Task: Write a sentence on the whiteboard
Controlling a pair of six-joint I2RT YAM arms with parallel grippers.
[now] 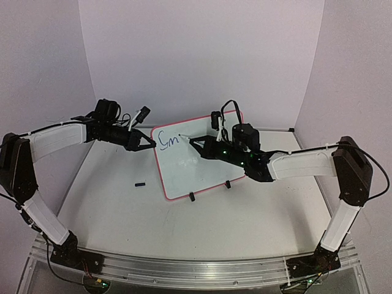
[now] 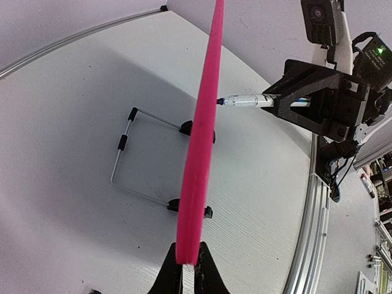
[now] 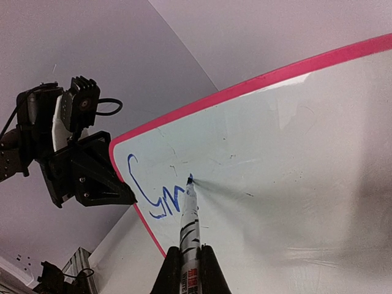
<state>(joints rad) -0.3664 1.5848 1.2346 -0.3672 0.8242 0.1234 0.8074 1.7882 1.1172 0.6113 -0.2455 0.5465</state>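
Observation:
The whiteboard (image 1: 202, 168) stands tilted on two black clip feet, with a red-pink frame. Blue lettering "Sm" (image 1: 166, 141) is at its upper left; it also shows in the right wrist view (image 3: 156, 196). My right gripper (image 1: 193, 143) is shut on a marker (image 3: 189, 226) whose tip touches the board just right of the letters. My left gripper (image 1: 149, 144) is shut on the board's left edge; in the left wrist view the frame (image 2: 199, 153) runs edge-on from between its jaws (image 2: 187, 269). The marker (image 2: 248, 101) shows there too.
A small dark marker cap (image 1: 140, 183) lies on the table left of the board. A wire stand (image 2: 131, 156) props the board from behind. Flat backdrop walls enclose the table; a metal rail (image 1: 184, 269) runs along the near edge.

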